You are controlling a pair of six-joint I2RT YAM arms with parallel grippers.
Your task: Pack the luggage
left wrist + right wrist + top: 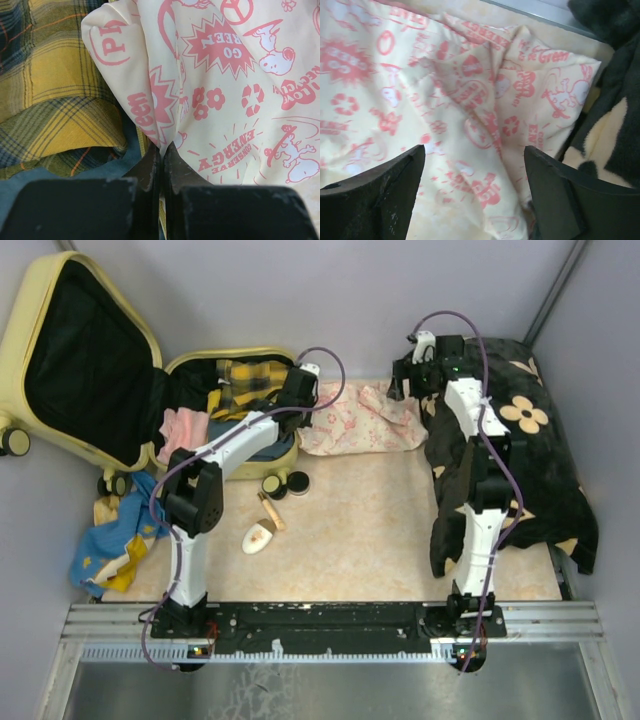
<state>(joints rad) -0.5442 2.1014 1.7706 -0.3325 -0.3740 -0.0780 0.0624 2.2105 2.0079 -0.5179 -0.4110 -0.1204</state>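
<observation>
Currently the luggage (20, 345) lies open at the table's (360, 540) far left corner. Its lid leans on the left wall, and its base already holds a yellow plaid garment (245, 375) and something pink.

Left gripper (162, 152): clenched over the base's right rim. A fold of the cream, pink-printed cloth (225, 100) runs into its fingertips and appears to be pinched there.

Right gripper (474, 150): released, jaws wide and nothing between them. It hangs over the cloth's right end, just beside the black flowered cloth (615, 125).

Step in hand, as judged: bringing the printed cloth into the base.
- The right gripper would do well to come down on the cream fabric alone. The black cloth lies right against the cloth's right edge and could get caught in the same bite.
- Lifting both ends together and carrying them leftward should stop the middle dragging along the far edge.
- The left pinch looks thin, just a fold, so a slow pull is safer.

Room:
- The table's centre is open, apart from two small round black items (285, 483) and a pale oval object (258, 538) near the base's near side.
- The black cloth fills the right side of the table.
- A blue cloth (110, 540) is heaped at the near left corner.
- The far wall is close behind both grippers.
</observation>
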